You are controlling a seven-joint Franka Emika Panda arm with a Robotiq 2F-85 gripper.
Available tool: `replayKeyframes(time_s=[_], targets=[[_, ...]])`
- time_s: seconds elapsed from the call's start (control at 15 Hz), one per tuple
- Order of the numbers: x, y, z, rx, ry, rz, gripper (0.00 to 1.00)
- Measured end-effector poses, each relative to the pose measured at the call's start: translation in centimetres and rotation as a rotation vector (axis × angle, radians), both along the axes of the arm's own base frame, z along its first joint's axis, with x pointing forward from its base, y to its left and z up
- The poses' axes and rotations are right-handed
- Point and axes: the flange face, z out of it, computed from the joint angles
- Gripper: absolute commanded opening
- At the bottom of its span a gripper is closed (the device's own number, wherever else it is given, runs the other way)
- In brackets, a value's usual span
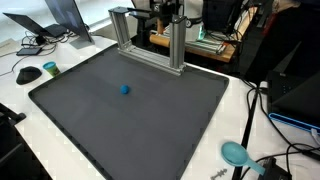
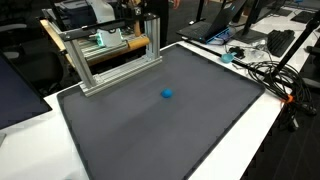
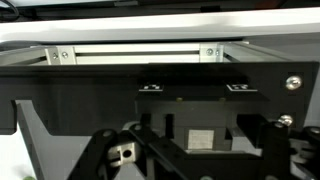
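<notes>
At the top centre of both exterior views, the dark robot arm (image 1: 166, 10) is seen close above the silver aluminium profile frame (image 1: 148, 42), which stands at the far edge of the large dark grey mat (image 1: 150, 125) laid on the white counter (image 1: 15, 100). In the wrist view the frame fills the upper half, and only the black linkage of the fingers (image 3: 100, 142) is shown along the bottom edge. They are spread wide, and nothing is seen between them. The small blue ball (image 1: 124, 89) lies alone on the mat, left of centre, well apart from the arm and untouched. Nothing is judged to be grasped or moved so far; any grasp is not yet made.
</notes>
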Motion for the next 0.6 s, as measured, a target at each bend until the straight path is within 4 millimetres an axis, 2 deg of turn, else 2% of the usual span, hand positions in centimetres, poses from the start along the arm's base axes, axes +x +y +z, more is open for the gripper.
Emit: replayKeyframes(time_s=[0.27, 0.33, 0.4, 0.6], targets=[[0.00, -0.03, 0.00, 0.001, 0.000, -0.001, 0.68], [0.00, -0.03, 0.00, 0.001, 0.000, -0.001, 0.63], [0.00, -0.04, 0.00, 0.001, 0.000, -0.001, 0.64], [0.00, -0.04, -0.01, 0.001, 0.000, -0.001, 0.45]])
